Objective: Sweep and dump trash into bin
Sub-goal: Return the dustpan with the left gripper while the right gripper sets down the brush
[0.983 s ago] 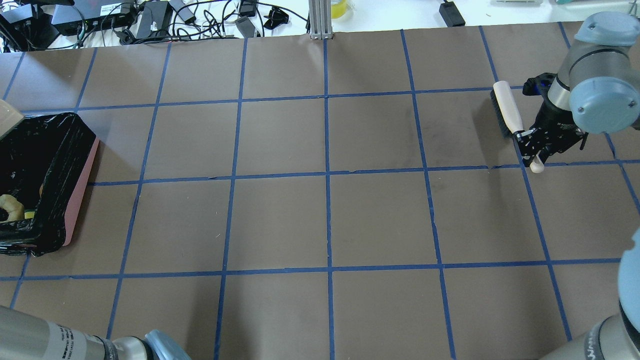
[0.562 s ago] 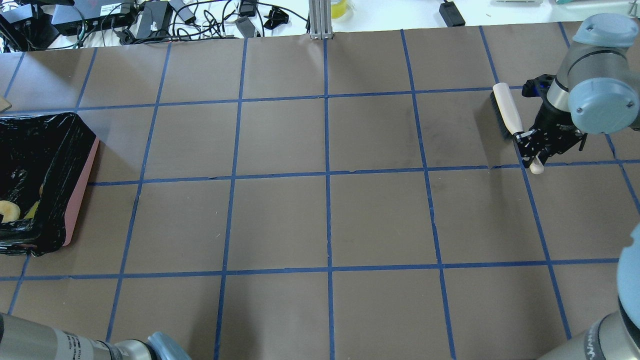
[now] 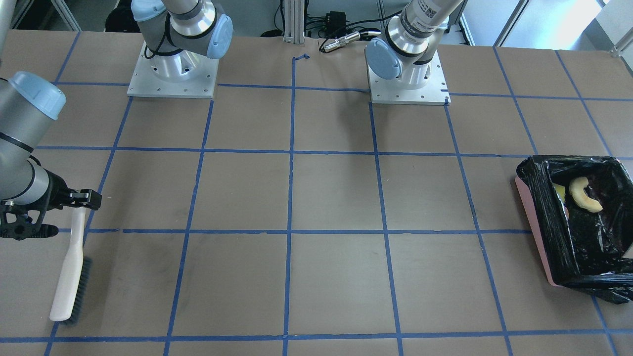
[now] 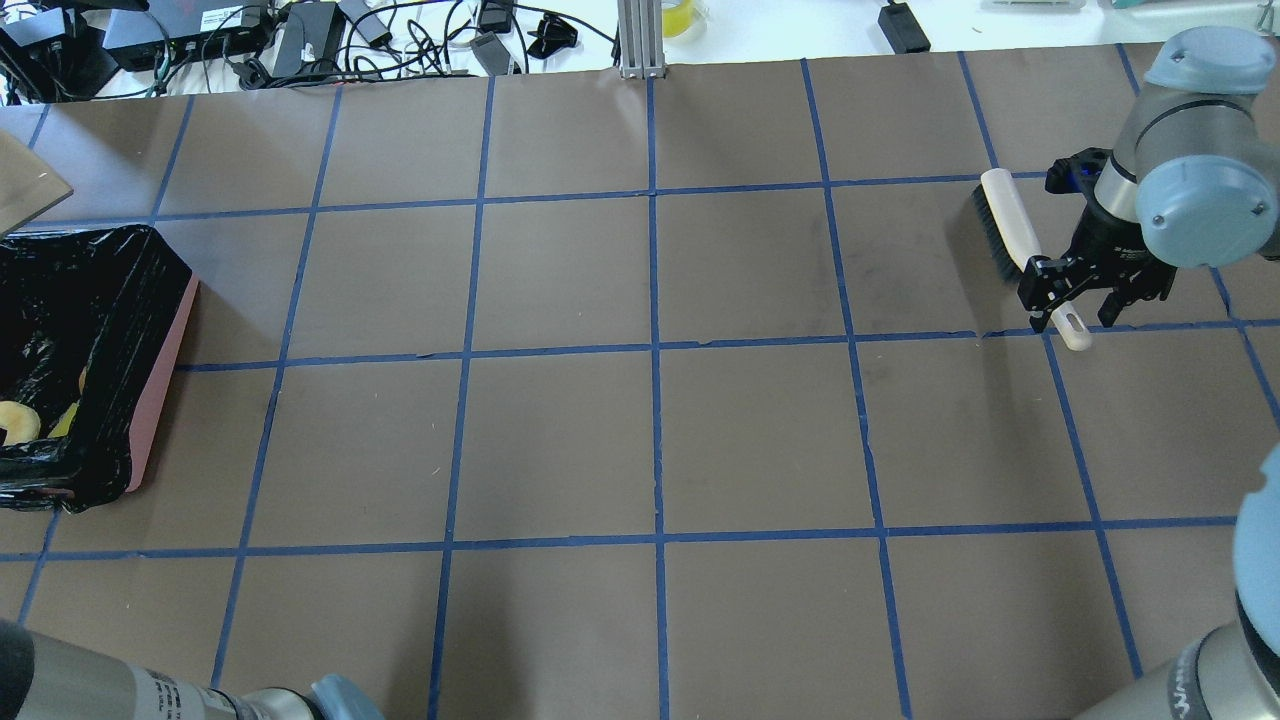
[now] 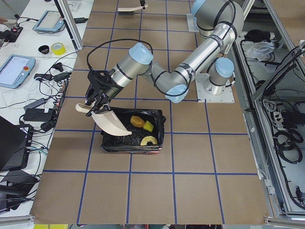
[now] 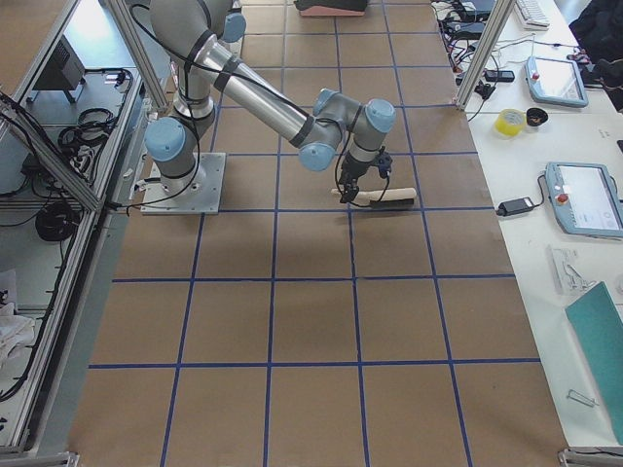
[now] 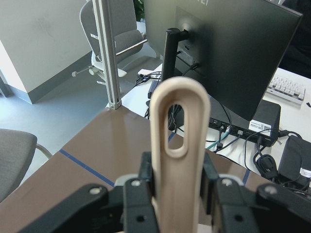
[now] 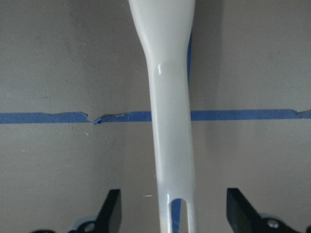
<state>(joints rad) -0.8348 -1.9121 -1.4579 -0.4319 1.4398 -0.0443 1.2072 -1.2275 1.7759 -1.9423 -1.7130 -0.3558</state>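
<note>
The bin [image 4: 165,385], pink-sided with a black bag, stands at the table's left edge and also shows in the front view [image 3: 531,222] and the left view [image 5: 107,143]. In it lie the orange lump [image 5: 137,121], the sponge block [image 5: 148,126] and the beige crescent [image 5: 149,140], which also shows in the front view [image 3: 584,195]. My left gripper [image 7: 177,179] is shut on the beige dustpan's handle [image 7: 177,121] and holds the dustpan [image 5: 112,121] tilted over the bin's far side. My right gripper [image 4: 1070,308] is open, its jaws astride the cream brush's handle [image 8: 170,121] without touching it.
The brush [image 4: 1005,225] lies flat on the brown paper at the far right, bristles to the side, and also shows in the front view [image 3: 69,277]. Cables and power bricks [image 4: 300,40] crowd the far table edge. An aluminium post [image 4: 640,40] stands at the back middle.
My right gripper has opened and let go of the brush handle; the brush now lies on the table. The dustpan has lifted away from the bin's top, and the trash has settled in the bin.
</note>
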